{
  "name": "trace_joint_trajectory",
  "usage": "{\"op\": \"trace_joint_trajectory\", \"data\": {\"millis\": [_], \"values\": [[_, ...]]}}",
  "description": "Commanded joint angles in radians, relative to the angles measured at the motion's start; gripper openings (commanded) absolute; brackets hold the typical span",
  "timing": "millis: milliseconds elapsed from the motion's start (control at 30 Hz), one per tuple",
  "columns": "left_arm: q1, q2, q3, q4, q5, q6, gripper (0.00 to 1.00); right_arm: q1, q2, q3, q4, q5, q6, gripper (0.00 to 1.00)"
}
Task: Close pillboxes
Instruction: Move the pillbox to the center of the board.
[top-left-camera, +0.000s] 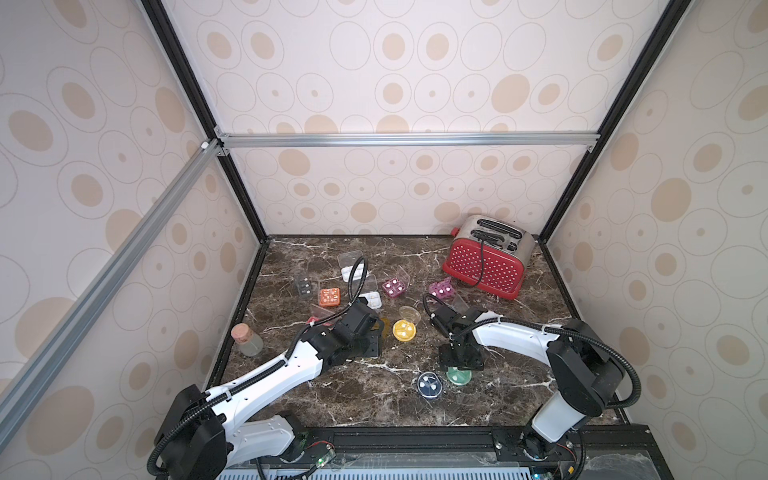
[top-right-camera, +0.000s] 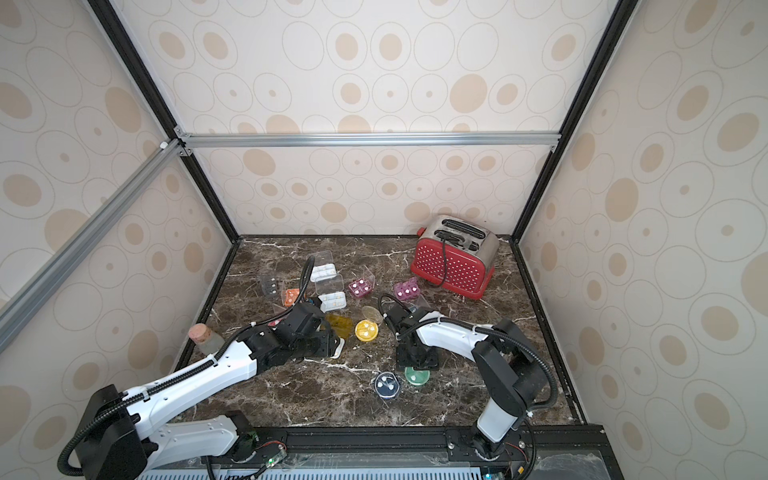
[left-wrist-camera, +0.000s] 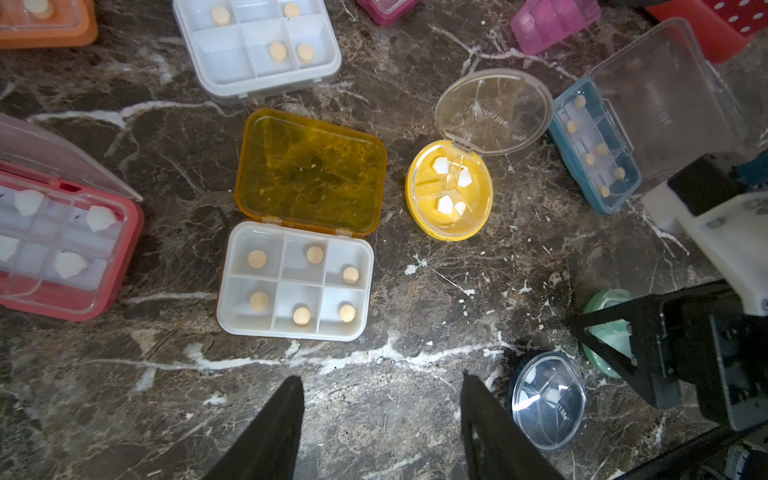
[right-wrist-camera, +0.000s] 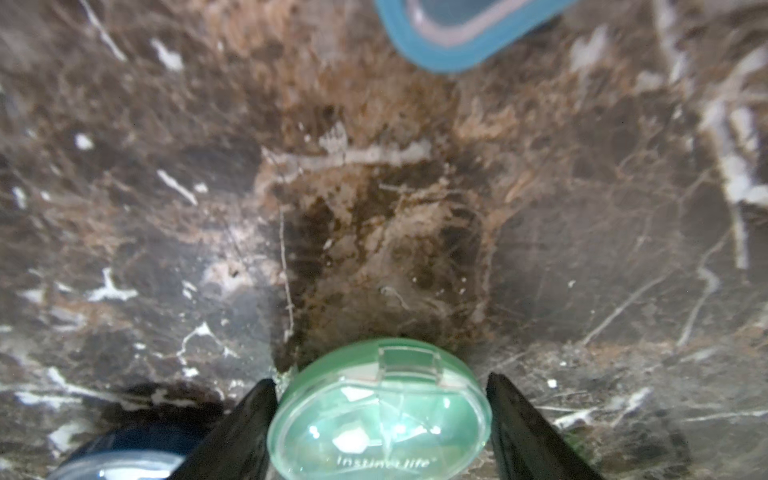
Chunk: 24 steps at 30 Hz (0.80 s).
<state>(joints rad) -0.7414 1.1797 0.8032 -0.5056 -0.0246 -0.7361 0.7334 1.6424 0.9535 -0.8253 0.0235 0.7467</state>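
My right gripper (right-wrist-camera: 380, 380) straddles the green round pillbox (right-wrist-camera: 378, 415) (top-left-camera: 459, 376), a finger against each side; its clear lid lies down. Beside it sits a navy round pillbox (top-left-camera: 429, 384) with its lid down. My left gripper (left-wrist-camera: 381, 376) hangs open over bare marble, nothing between its fingers. Just beyond its tips lies a white pillbox (left-wrist-camera: 295, 282) with its amber lid (left-wrist-camera: 309, 170) folded flat open. A yellow round pillbox (left-wrist-camera: 449, 195), a blue one (left-wrist-camera: 594, 145) and a red one (left-wrist-camera: 62, 249) also have raised lids.
Further back lie white (top-left-camera: 371, 299), purple (top-left-camera: 394, 286), pink (top-left-camera: 441, 289) and orange (top-left-camera: 329, 296) pillboxes. A red toaster (top-left-camera: 484, 262) stands at the back right with its cord trailing. A cork-stoppered jar (top-left-camera: 247, 338) stands by the left wall. Walls close three sides.
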Motion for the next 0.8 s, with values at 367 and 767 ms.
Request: {"op": "trace_joint_trajectory", "data": {"millis": [367, 767], "values": [[0.008, 0.001, 0.013, 0.024, 0.009, -0.005, 0.60, 0.065, -0.076, -0.035, -0.038, -0.048, 0.110, 0.79], [0.007, 0.004, 0.017, 0.024, 0.018, 0.003, 0.60, 0.036, -0.133, 0.007, -0.083, -0.008, 0.082, 0.85]]}}
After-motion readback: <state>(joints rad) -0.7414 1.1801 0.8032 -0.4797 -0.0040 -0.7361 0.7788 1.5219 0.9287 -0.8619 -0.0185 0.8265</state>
